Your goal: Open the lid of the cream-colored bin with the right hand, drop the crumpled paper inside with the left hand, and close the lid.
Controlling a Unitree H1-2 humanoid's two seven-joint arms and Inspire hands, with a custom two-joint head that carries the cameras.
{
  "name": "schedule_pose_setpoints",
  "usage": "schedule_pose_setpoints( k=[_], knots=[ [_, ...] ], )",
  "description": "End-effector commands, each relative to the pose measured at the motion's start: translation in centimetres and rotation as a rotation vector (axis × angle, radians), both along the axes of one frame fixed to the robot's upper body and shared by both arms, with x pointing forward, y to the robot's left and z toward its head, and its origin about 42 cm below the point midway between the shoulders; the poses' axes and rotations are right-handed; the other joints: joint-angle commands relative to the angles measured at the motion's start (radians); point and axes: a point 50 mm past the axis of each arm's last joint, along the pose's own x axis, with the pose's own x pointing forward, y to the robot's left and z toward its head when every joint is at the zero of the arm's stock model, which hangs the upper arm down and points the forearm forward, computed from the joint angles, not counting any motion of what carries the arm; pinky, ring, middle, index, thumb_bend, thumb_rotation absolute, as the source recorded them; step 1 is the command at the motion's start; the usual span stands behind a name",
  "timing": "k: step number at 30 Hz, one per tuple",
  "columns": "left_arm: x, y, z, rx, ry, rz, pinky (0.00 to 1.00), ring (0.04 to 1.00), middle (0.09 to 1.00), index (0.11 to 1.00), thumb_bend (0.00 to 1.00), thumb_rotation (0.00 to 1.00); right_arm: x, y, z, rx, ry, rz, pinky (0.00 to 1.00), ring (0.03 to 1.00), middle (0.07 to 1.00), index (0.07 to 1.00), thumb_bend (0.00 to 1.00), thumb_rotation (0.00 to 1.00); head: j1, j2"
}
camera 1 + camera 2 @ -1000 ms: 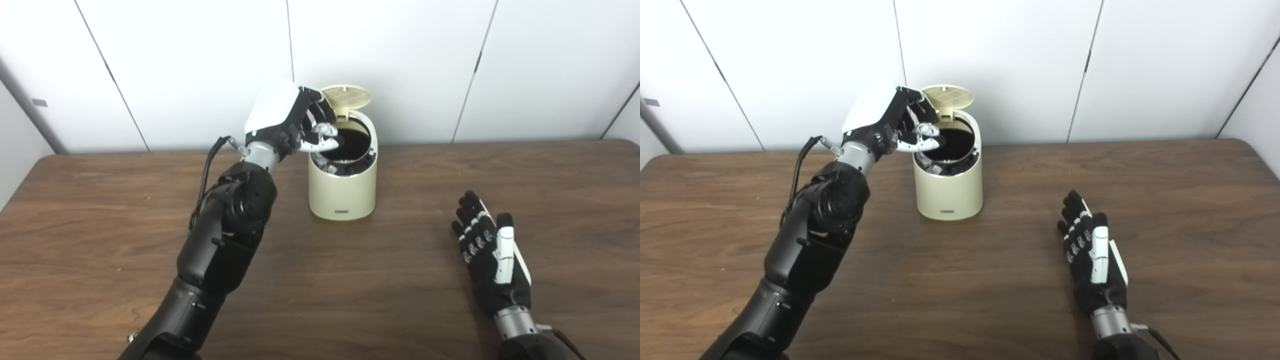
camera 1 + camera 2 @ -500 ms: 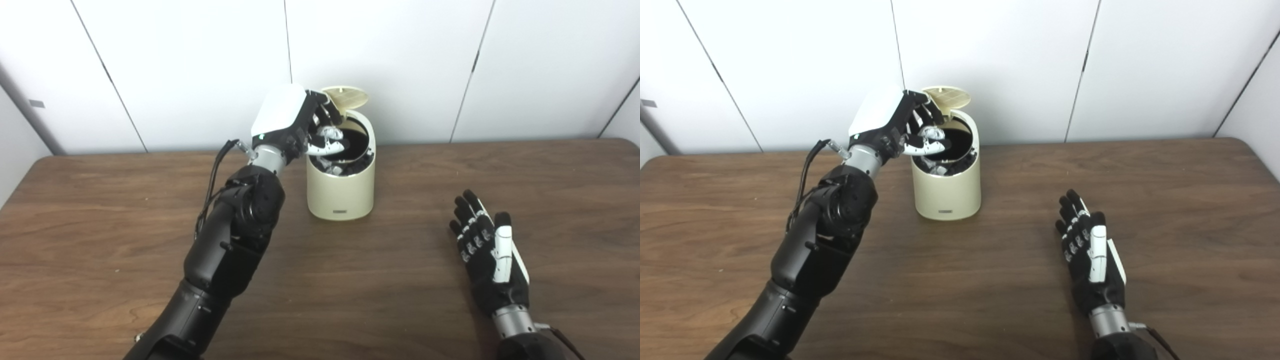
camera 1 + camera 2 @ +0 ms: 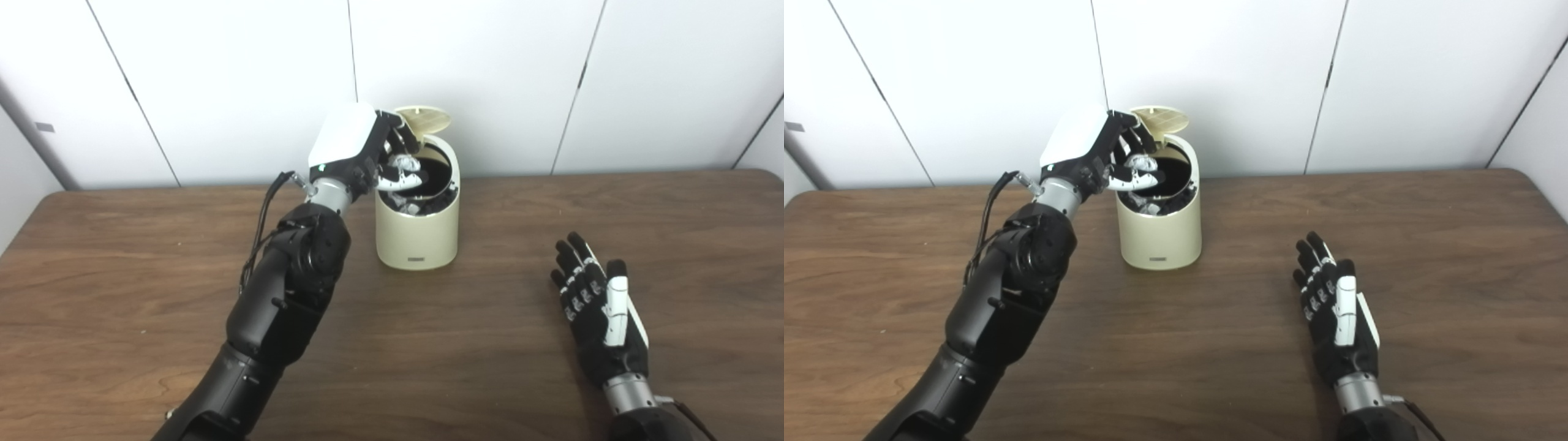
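Near the table's (image 3: 122,257) far edge the bin (image 3: 418,236) stands lid (image 3: 422,117) up, the left hand (image 3: 367,153) pinching crumpled paper (image 3: 401,162) over its mouth, apparently ready to release; the right hand (image 3: 597,318) hovers above the table, fingers spread.

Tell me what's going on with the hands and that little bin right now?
Left hand over the open bin, holding the crumpled paper. Right hand open, held above the table. Lid up. Nothing in the way.

Left robot hand (image 3: 367,153) over bin (image 3: 418,236) mouth
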Motion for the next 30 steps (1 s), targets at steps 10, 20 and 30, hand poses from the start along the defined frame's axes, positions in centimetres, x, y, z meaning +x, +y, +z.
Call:
schedule_pose_setpoints(
  k=[10,20,30],
  knots=[
    [0.2,-1.7,2.5,-0.01,-0.123,-0.023,0.29,0.38,0.492,0.515,0.47,0.0,0.0,0.1,-0.1,0.015,0.003,-0.005,1.0,0.999,0.946,0.947,0.59,1.0,0.0,0.0],
    [0.6,-2.3,1.7,0.018,-0.165,-0.022,0.32,0.392,0.503,0.497,0.47,0.0,0.1,0.1,-0.1,0.016,-0.004,0.008,1.0,1.0,0.94,0.95,0.6,1.0,0.0,0.001],
    [0.3,-2.6,1.8,0.031,-0.172,0.001,0.31,0.433,0.522,0.524,0.47,0.0,0.0,-0.1,0.0,0.018,0.002,0.013,0.98,0.965,0.912,0.936,0.6,1.0,0.008,0.003]
  ],
)
